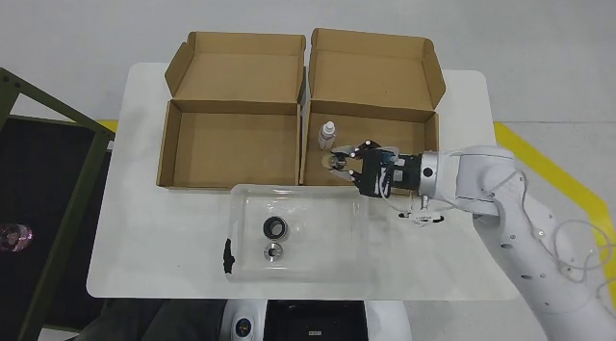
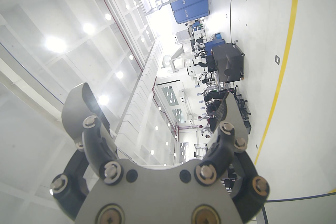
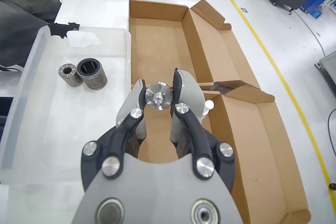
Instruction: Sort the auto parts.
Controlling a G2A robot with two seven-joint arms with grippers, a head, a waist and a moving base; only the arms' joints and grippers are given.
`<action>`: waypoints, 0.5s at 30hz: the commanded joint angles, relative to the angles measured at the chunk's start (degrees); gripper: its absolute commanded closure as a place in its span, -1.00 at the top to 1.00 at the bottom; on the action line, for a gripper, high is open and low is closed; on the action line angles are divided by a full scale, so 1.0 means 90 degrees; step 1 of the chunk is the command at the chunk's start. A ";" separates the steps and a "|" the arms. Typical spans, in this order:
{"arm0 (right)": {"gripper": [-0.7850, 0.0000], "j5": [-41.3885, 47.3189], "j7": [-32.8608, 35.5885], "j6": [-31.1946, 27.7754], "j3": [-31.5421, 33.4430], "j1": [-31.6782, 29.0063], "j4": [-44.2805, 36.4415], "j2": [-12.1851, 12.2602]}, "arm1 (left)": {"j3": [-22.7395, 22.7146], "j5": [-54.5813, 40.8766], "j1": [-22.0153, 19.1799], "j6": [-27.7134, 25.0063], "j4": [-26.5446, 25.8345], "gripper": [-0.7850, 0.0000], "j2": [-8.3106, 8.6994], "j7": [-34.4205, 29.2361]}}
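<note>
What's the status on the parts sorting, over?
Right pincer shut on round metal part, over right cardboard box. Left pincer open. Dark-ringed cylinder and grey cylinder in clear bin. White bottle stands in that box, close by.

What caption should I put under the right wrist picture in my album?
Right gripper holds a round metal part above a cardboard box.

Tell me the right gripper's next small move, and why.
Probably lower slightly and open: the right gripper is shut on the round silver metal part above the right-hand brown cardboard box, near the small white bottle inside it.
</note>
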 commanded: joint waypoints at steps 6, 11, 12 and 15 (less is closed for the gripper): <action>-1.00 0.0069 0.0182 -0.0030 -0.0153 0.0219 0.0583 -0.0029 | 0.0000 0.0000 0.0000 0.0000 0.0000 1.00 0.0000 0.0000; -1.00 -0.0118 0.0376 -0.0171 -0.0299 0.0604 0.1140 -0.0061 | 0.0000 0.0000 0.0000 0.0000 0.0000 1.00 0.0000 0.0000; -1.00 -0.0130 0.0415 -0.0174 -0.0333 0.0677 0.1232 -0.0070 | 0.0000 0.0000 0.0000 0.0000 0.0000 1.00 0.0000 0.0000; -1.00 -0.0132 0.0447 -0.0149 -0.0466 0.0856 0.1528 -0.0109 | 0.0000 0.0000 0.0000 0.0000 0.0000 1.00 0.0000 0.0000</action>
